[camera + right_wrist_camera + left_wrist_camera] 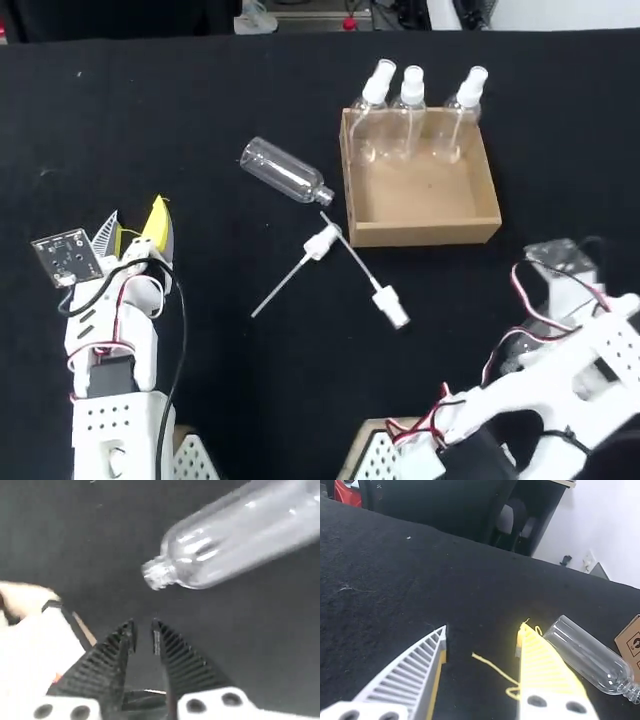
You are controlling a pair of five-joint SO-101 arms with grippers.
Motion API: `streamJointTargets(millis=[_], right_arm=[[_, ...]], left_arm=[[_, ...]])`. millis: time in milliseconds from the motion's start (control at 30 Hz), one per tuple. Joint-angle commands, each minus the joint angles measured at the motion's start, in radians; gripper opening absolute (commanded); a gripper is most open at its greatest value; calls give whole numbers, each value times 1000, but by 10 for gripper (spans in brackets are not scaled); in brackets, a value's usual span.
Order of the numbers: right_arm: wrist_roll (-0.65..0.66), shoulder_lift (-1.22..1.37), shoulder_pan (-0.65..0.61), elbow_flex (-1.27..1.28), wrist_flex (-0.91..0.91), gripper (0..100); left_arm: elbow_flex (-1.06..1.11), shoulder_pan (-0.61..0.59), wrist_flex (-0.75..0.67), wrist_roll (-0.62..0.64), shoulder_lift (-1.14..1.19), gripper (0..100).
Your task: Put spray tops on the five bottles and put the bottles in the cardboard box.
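Observation:
A clear uncapped bottle lies on its side on the black table, left of the cardboard box. Three bottles with spray tops stand in the box along its far wall. Two loose spray tops with long tubes lie in front of the box. My left gripper is open and holds nothing, near the table's left front; the lying bottle is beyond its yellow finger. My right gripper is open by a narrow gap, with nothing in it. Just past its tips lies another clear uncapped bottle.
The right arm takes up the front right corner, close to the box's right front corner. Bare black table stretches across the far left and middle. Chairs and room clutter stand beyond the far edge.

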Motion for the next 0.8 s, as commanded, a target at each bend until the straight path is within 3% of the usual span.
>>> streamJointTargets(millis=[0,300,567,667,767], right_arm=[[43,-33,5,67,-104,38],[41,-39,-61,217,-282,39],[38,-39,-253,275,-288,39],[-43,-41,-298,269,-316,39],[-141,-41,-327,280,-453,39]], left_arm=[[21,10,3,-6,-3,223],[21,10,3,-6,-3,223],[21,10,3,-6,-3,223],[21,10,3,-6,-3,223],[21,10,3,-6,-3,223]])
